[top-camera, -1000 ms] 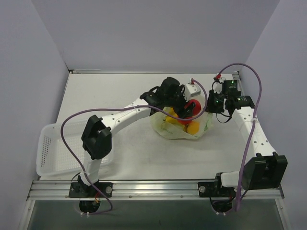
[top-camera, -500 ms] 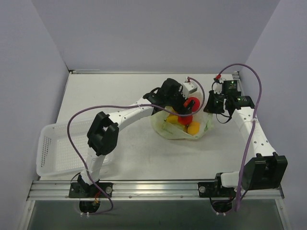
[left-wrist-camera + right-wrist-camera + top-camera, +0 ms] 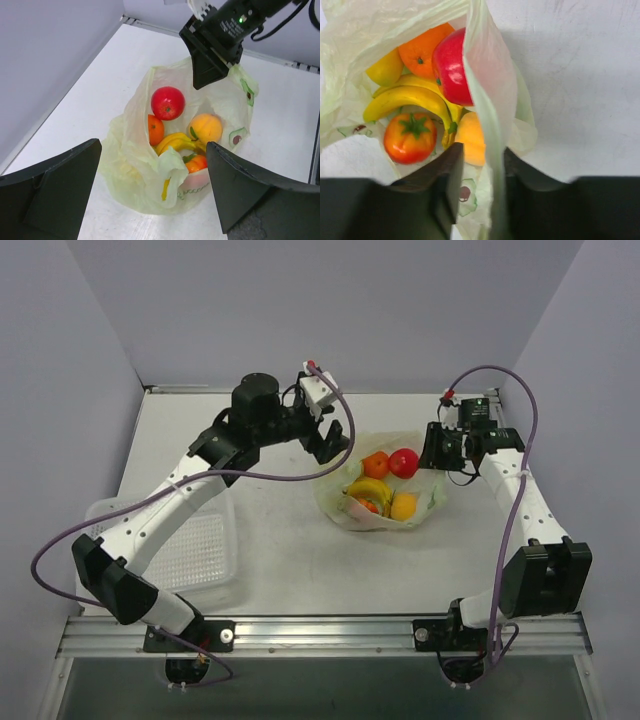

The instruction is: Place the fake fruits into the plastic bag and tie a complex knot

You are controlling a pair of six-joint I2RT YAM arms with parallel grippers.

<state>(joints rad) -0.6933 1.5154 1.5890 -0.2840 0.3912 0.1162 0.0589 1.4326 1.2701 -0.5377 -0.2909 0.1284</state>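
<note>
The pale green plastic bag point(image 3: 425, 502) lies open mid-table, with the fake fruits inside it: a red apple point(image 3: 404, 462), an orange point(image 3: 375, 465), bananas point(image 3: 367, 488) and a yellow mango point(image 3: 403, 505). My left gripper point(image 3: 331, 443) is open and empty, raised left of the bag. In its wrist view the bag point(image 3: 130, 160) lies between its fingers point(image 3: 55, 185), with the apple point(image 3: 167, 102) on top. My right gripper point(image 3: 434, 452) is opening at the bag's right rim. Its wrist view shows the film point(image 3: 492, 125) between its fingers point(image 3: 447, 180), beside a red-orange piece point(image 3: 410, 137).
A white perforated basket point(image 3: 200, 550) sits at the front left, partly under my left arm. Grey walls stand at the left, back and right. A metal rail point(image 3: 320, 632) runs along the near edge.
My left gripper was over the bag with the red apple. The apple now lies in the bag, and the left arm has swung up and back to the left, open. The right gripper is letting go of the rim.
</note>
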